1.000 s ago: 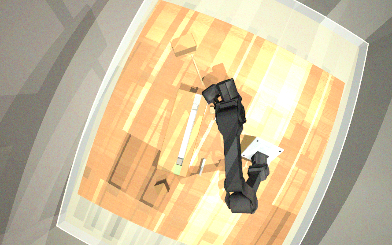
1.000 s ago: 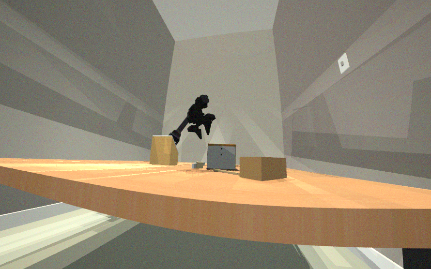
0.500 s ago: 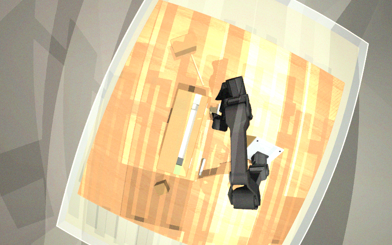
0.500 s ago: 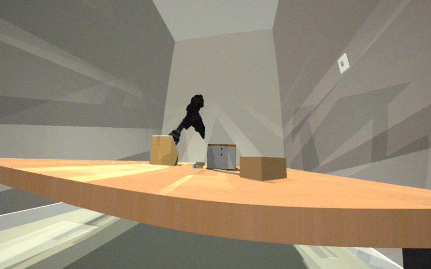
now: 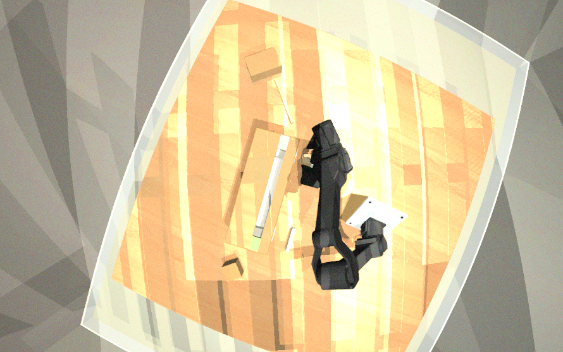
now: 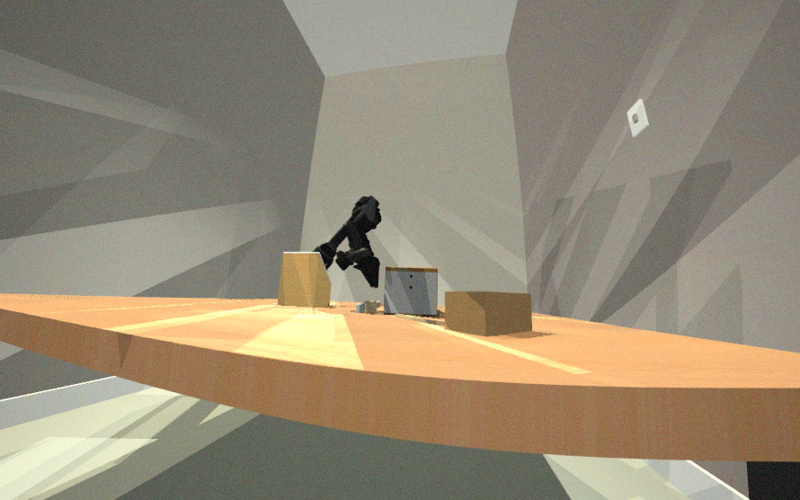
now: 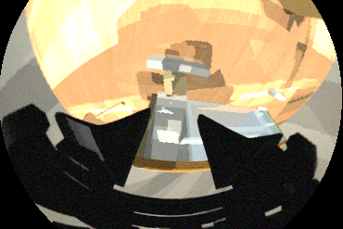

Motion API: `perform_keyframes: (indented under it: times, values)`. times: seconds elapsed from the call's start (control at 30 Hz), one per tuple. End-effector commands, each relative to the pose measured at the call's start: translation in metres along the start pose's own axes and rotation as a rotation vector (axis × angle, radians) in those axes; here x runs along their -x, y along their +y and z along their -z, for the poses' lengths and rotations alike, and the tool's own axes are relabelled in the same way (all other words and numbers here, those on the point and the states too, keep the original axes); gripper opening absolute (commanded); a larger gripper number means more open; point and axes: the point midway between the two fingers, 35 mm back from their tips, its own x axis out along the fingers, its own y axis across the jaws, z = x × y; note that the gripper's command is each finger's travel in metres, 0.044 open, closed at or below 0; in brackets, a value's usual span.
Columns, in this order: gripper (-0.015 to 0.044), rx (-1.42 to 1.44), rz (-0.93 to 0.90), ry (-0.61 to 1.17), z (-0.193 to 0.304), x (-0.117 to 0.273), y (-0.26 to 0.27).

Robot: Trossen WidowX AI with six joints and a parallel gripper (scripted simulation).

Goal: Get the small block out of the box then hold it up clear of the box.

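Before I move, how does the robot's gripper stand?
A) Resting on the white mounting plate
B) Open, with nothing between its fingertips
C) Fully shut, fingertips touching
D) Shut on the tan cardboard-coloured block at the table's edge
B: the wrist view shows the black gripper with its two fingertips apart and nothing gripped between them.
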Motion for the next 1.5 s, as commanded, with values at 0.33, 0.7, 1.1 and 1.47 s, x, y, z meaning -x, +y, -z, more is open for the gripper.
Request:
perform_keyframes:
  times: [0.33, 0.7, 1.1, 1.47]
  values:
    - [0.0285, -0.005, -0.001, 0.012, -0.007, -0.020, 0.002]
    - [0.0285, -0.006, -0.001, 0.012, -0.014, -0.037, 0.002]
    - [0.0285, -0.007, 0.001, 0.013, -0.021, -0.054, 0.001]
    - [0.0180, -0.008, 0.003, 0.014, -0.025, -0.061, 0.000]
